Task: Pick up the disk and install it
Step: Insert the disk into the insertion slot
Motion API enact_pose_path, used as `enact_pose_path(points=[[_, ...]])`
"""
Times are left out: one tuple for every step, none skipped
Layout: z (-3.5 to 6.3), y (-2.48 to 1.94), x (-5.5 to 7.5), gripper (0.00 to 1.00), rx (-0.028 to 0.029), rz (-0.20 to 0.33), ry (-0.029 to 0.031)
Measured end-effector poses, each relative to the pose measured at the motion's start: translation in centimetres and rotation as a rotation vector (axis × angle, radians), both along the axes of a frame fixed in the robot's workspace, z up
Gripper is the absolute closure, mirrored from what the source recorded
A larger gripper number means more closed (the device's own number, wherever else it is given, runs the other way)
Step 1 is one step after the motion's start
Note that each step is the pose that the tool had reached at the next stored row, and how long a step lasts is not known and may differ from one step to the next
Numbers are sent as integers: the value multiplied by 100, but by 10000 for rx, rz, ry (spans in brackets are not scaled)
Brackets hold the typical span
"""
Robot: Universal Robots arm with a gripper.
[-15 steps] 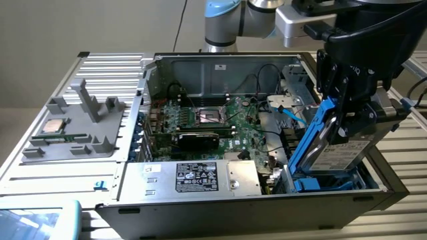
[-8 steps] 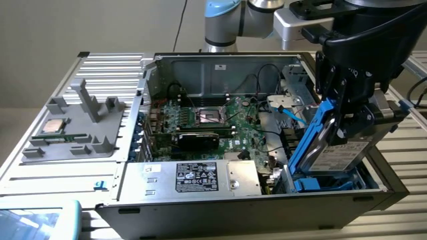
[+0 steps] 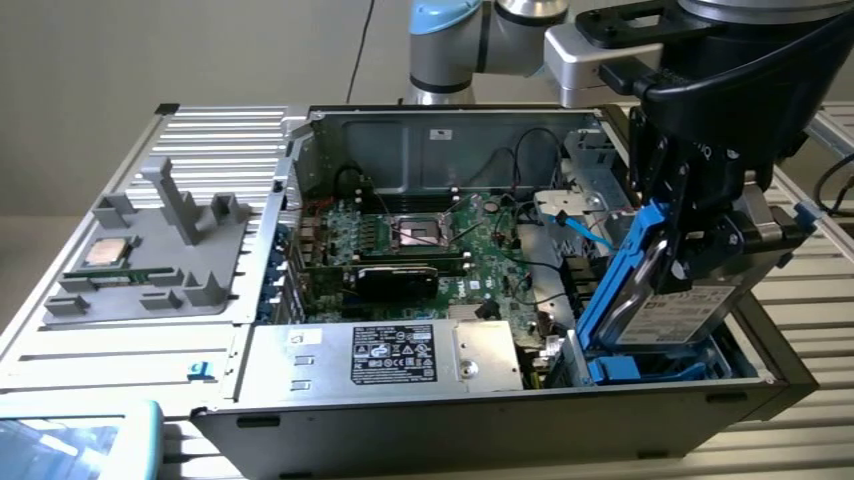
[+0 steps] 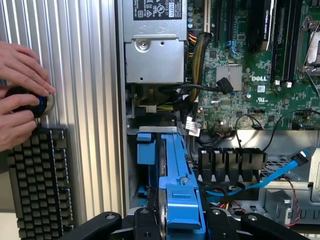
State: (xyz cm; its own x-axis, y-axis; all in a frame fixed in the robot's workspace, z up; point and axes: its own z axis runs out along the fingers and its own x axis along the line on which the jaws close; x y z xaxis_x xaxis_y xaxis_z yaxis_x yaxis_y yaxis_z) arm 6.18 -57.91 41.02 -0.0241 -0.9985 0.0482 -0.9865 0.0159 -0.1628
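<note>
Blue-framed and steeply tilted, the disk (image 3: 674, 308) is grasped at its upper end by the hand (image 3: 694, 252), its lower end down in the blue drive bay (image 3: 650, 370) of the computer case (image 3: 507, 415).

An open computer case (image 3: 400, 425) sits mid-frame in the exterior view, with a green motherboard (image 3: 497, 272) at its centre and a silver power-supply box (image 3: 400, 355) with a black label at lower centre. At centre left, a grey tray (image 3: 160, 285) on the slatted metal table (image 3: 214, 140) holds a small square CPU chip (image 3: 107, 252). A dark keyboard (image 4: 42, 185) lies near the case.
</note>
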Motion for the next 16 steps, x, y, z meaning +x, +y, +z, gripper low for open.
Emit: enact_pose_path(points=[[-4,0,0,63,-1,0,-3],[-10,0,-1,63,1,0,-8],[-14,0,-2,63,1,0,-12],[-19,0,-2,63,1,0,-16],[-23,0,-3,63,1,0,-20],[-26,0,-3,63,0,0,-24],[-27,0,-4,63,-1,0,-27],[-27,0,-4,63,-1,0,-27],[-27,0,-4,63,-2,0,-28],[-28,0,-4,63,-1,0,-28],[-28,0,-4,63,0,1,-28],[-28,0,-4,63,0,0,-28],[-28,0,-4,63,0,1,-28],[-28,0,-4,63,0,0,-29],[-28,0,-4,61,-1,0,-29],[-28,0,-4,55,0,0,-28]])
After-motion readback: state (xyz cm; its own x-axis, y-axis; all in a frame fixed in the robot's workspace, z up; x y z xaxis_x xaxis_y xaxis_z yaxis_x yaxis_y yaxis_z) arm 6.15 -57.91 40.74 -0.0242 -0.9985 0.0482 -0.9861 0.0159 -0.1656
